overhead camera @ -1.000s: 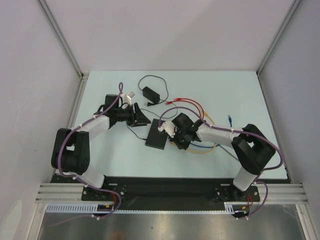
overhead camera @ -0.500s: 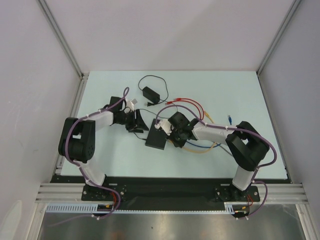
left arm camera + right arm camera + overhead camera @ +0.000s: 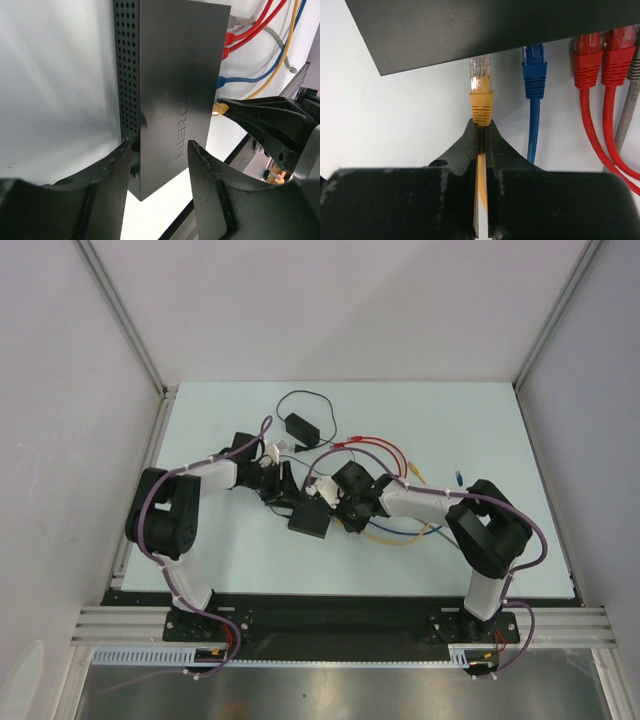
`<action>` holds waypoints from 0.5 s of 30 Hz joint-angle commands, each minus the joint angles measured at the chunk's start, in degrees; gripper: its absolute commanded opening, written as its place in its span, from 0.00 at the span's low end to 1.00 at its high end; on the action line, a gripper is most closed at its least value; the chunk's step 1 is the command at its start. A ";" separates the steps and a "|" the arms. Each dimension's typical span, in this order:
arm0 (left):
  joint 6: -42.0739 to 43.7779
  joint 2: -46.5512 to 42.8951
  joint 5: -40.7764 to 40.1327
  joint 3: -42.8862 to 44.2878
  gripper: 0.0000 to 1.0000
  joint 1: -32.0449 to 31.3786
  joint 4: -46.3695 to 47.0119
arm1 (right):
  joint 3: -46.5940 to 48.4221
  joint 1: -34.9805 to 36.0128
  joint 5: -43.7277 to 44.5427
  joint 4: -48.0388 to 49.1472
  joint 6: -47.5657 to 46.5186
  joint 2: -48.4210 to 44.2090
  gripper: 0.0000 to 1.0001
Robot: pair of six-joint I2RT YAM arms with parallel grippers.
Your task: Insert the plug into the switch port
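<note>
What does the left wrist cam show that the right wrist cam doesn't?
Only left wrist: the switch top face with its lettering and vented side, the left gripper with a finger on either side of the near corner (grip unclear), and the right gripper side-on.
Only right wrist: the yellow plug head-on, pinched in the shut right gripper, its clear tip at the switch's edge beside the blue plug. Whether it has entered a port is hidden.
Both: the switch, yellow plug, blue plug and red plugs.
</note>
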 commanded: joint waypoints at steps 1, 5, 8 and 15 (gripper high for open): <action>1.15 0.67 1.16 2.69 0.53 -0.52 0.14 | 2.43 0.59 0.76 -1.05 -0.59 2.18 0.00; 0.80 1.28 1.42 3.04 0.53 -0.70 0.22 | 3.05 0.59 0.76 -2.02 -1.03 3.24 0.00; 0.53 1.55 1.95 3.04 0.52 -0.70 0.66 | 3.40 0.76 0.94 -2.72 -1.38 3.67 0.00; 0.18 1.72 2.65 2.95 0.52 -1.05 1.10 | 4.98 1.20 1.11 -3.08 -1.29 4.64 0.00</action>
